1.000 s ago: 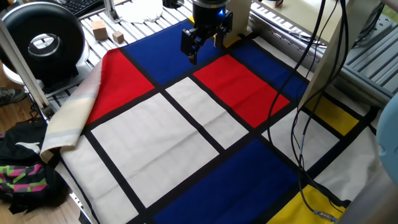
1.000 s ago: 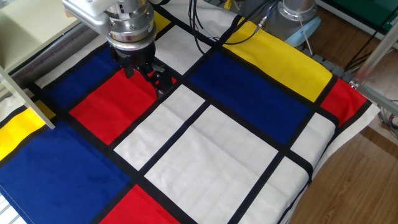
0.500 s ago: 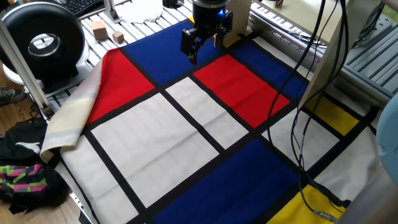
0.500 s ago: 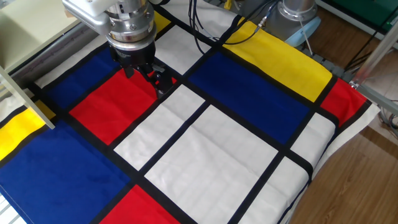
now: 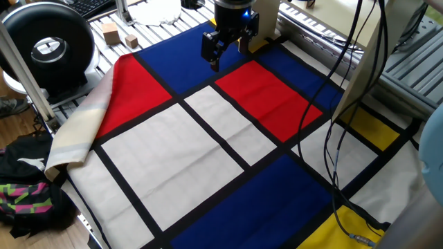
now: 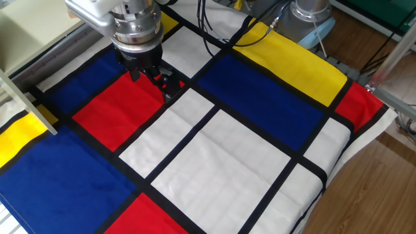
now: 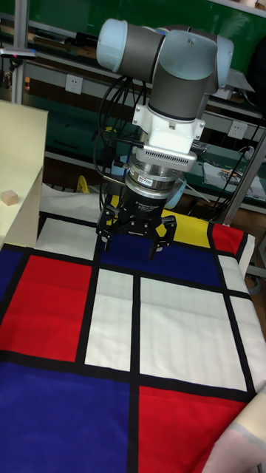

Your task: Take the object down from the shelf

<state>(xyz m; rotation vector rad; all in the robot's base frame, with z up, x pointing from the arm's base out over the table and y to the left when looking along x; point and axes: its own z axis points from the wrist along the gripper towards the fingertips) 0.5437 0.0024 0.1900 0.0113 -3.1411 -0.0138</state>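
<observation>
The object, a tiny tan block, rests on the shelf, a cream board unit at the left edge of the tall fixed view. The shelf's pale panels also show in one fixed view and the other fixed view. My gripper hangs to the right of the shelf, well apart from the block, above the checked cloth. It is open with nothing between its fingers. It hovers in front of the far blue panel in the tall fixed view.
A red, blue, white and yellow cloth covers the table. Two wooden cubes lie on the slatted table beyond its edge, beside a black round device. Black cables hang at the right. A bag lies on the floor.
</observation>
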